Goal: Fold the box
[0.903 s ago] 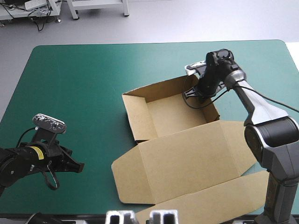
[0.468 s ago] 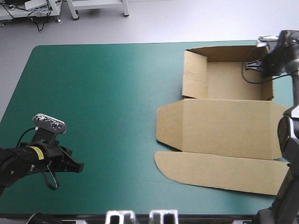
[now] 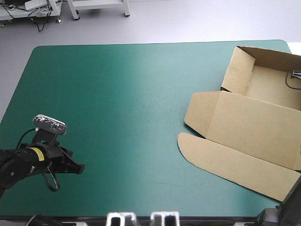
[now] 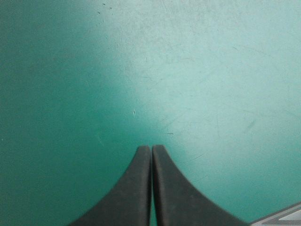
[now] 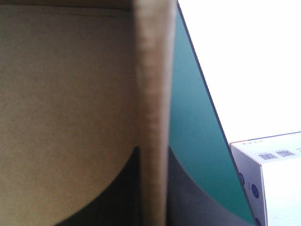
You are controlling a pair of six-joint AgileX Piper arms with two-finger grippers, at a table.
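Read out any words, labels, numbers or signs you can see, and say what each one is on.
No text here can be read.
Small yellow sticker on the left arm: print too small to read.
White carton beyond the teal-green table edge: two code-like labels and blue marks, too blurred to read.
Brown cardboard box: no print shows.

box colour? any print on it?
The box is plain brown, no print visible; shows best in the high view.

My table (image 3: 29, 89) wears a teal-green cover (image 3: 117, 117) with rounded corners, paler where light falls across its middle. Beyond its far edge lies smooth grey floor (image 3: 188, 21), with white furniture legs (image 3: 74, 9) and tangled cables (image 3: 40, 21). Past one edge stands a white carton (image 5: 273, 181) with printed labels.
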